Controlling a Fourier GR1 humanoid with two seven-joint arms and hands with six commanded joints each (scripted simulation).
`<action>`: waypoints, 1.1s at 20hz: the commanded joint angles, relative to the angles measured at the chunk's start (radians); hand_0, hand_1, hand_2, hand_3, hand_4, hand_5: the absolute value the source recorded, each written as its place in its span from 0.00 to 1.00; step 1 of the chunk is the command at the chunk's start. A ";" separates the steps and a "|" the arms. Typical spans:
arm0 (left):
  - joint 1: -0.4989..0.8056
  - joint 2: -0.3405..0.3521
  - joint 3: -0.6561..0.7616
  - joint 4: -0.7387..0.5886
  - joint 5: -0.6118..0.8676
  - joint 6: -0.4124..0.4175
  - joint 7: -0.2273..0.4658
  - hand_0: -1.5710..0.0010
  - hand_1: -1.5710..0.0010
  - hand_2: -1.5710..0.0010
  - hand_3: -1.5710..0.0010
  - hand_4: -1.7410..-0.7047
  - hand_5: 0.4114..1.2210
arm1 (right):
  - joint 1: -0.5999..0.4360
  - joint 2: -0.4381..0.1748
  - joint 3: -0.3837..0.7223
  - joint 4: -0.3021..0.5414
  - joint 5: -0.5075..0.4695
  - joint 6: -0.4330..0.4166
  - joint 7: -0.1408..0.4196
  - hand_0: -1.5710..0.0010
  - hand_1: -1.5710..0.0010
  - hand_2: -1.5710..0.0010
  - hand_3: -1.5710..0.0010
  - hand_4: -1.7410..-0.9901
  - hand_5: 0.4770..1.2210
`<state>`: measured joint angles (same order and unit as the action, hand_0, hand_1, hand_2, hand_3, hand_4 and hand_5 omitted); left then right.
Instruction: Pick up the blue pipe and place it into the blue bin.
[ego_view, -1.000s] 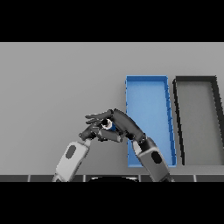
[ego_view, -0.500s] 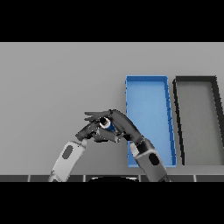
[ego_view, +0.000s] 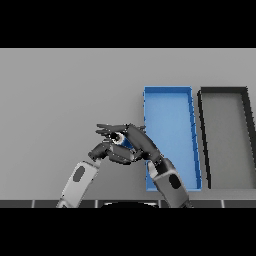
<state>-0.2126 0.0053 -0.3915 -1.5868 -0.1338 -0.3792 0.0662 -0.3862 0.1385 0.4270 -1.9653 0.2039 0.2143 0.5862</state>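
The blue pipe (ego_view: 122, 140) appears to be pinched in the curled fingers of the right hand (ego_view: 137, 142), with the left hand (ego_view: 111, 151) curled beneath, just beside the blue bin (ego_view: 170, 91) near the table's (ego_view: 60, 90) front edge, so placement remains undone.

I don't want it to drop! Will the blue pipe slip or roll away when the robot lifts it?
Probably it stays put for now: the right hand has dark fingers curled round the blue pipe, with the left hand close against it. Only a small round end shows, so it would likely roll if let go on the grey table. It looks stiff, not floppy.
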 joint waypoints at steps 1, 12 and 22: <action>0.011 -0.001 -0.006 -0.001 -0.005 0.004 -0.009 0.97 0.98 0.98 0.98 0.78 0.10 | 0.013 0.011 -0.007 -0.006 -0.025 -0.002 -0.011 0.00 0.00 0.00 0.00 0.00 1.00; 0.003 0.009 0.000 0.004 0.007 -0.002 0.031 1.00 1.00 1.00 1.00 0.81 0.03 | -0.419 -0.231 -0.233 0.015 -0.447 -0.260 0.022 0.00 0.00 0.00 0.00 0.00 1.00; 0.017 0.037 -0.007 -0.005 -0.009 -0.006 0.007 1.00 1.00 1.00 1.00 0.83 0.00 | -0.391 -0.751 -0.360 0.083 -0.615 -0.526 0.024 0.00 0.00 0.00 0.00 0.00 1.00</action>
<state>-0.1952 0.0424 -0.3987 -1.5915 -0.1425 -0.3850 0.0703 -0.7761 -0.6130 0.0671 -1.8817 -0.4104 -0.3117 0.6098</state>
